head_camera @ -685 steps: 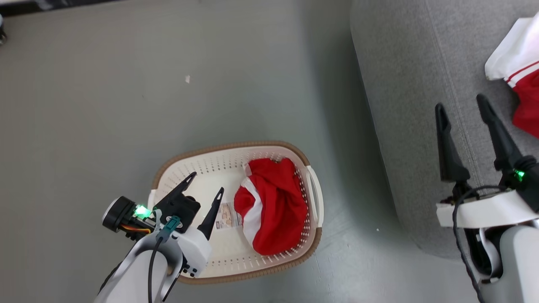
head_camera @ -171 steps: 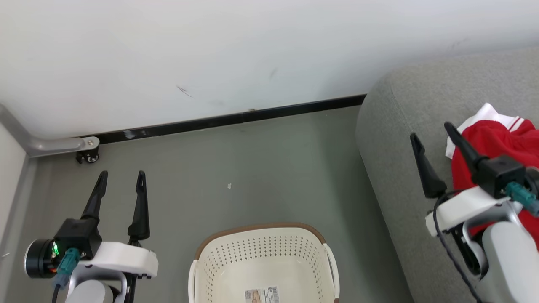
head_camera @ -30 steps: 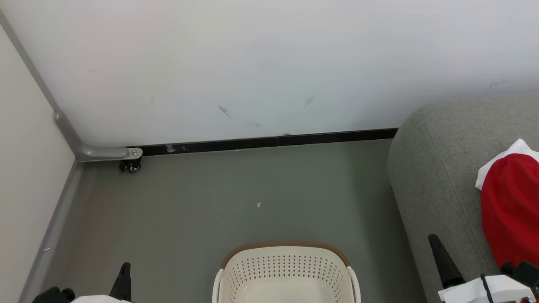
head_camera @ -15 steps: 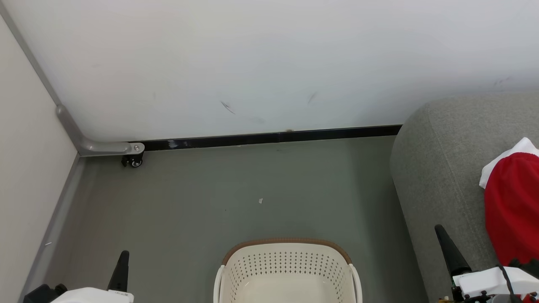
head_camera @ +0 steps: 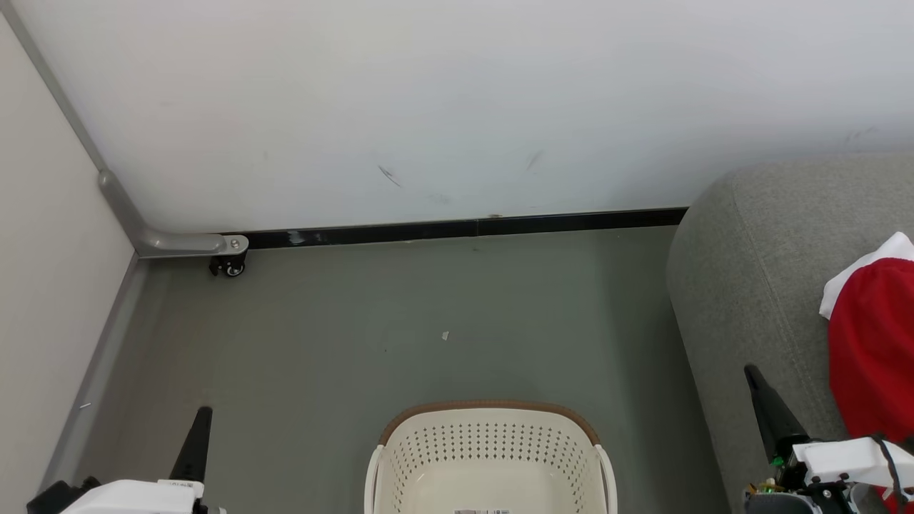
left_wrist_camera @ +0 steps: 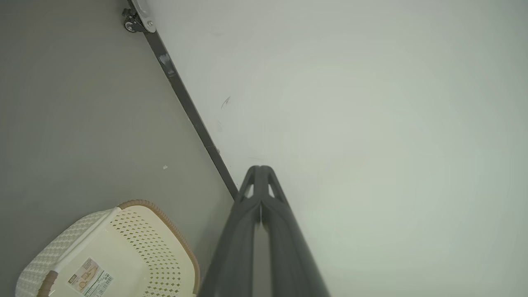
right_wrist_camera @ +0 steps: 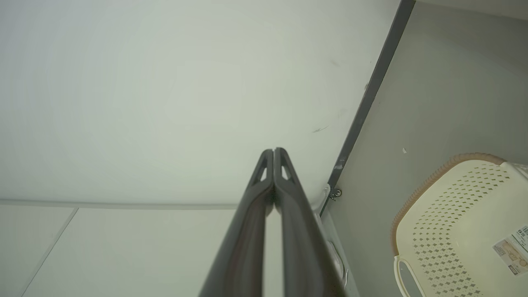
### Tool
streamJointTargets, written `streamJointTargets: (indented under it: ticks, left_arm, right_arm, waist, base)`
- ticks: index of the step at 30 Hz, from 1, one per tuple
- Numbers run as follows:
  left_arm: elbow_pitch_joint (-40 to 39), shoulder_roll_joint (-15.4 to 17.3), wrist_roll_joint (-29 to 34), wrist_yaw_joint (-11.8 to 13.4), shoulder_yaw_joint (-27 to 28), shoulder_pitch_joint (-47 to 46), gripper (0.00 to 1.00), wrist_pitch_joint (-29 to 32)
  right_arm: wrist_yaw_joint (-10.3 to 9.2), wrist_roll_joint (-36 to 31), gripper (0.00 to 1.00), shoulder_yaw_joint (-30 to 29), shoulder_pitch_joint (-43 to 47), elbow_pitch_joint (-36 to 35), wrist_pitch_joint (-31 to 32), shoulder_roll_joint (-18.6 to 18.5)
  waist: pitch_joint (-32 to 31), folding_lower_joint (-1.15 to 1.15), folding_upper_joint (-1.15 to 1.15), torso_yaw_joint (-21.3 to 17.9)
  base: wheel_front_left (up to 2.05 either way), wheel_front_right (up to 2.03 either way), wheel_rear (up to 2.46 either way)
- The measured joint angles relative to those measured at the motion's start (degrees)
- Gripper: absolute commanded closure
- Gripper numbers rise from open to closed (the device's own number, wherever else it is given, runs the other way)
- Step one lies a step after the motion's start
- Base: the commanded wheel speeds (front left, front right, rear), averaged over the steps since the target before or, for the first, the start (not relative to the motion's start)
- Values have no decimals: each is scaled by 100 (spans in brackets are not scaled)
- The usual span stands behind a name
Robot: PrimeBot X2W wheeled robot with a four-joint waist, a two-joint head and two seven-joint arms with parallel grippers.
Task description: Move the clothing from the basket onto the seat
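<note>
Basket [head_camera: 493, 439] near centre on floor, looks empty. Clothing [head_camera: 875, 343] on seat [head_camera: 750, 271], just right of R gripper [right_wrist_camera: 274, 150]; R arm nearer. R and L gripper [left_wrist_camera: 260, 168] fingers pressed together, nothing held

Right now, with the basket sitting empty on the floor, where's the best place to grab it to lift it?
Probably the side handle of the basket: a pale loop standing off the perforated wall, with a slot behind it. Come down from above on the right side, since the basket stands upright, mouth open.
</note>
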Motion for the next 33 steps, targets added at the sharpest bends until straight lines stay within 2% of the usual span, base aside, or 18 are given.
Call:
streamJointTargets:
  ticks: [13, 33]
  left_arm:
    - [-33, -29, -881, -255, 193, -66, 100, 221]
    - [-69, -34, -887, -258, 194, -124, 100, 220]
  right_arm:
    - [0, 1205, 100, -75, -145, 57, 189, -78]
    - [0, 1232, 100, -91, -161, 98, 199, -87]
  waist:
    - [46, -1, 0, 42]
    - [48, -1, 0, 41]
  base:
    - [0, 0, 0]
    - [0, 0, 0]
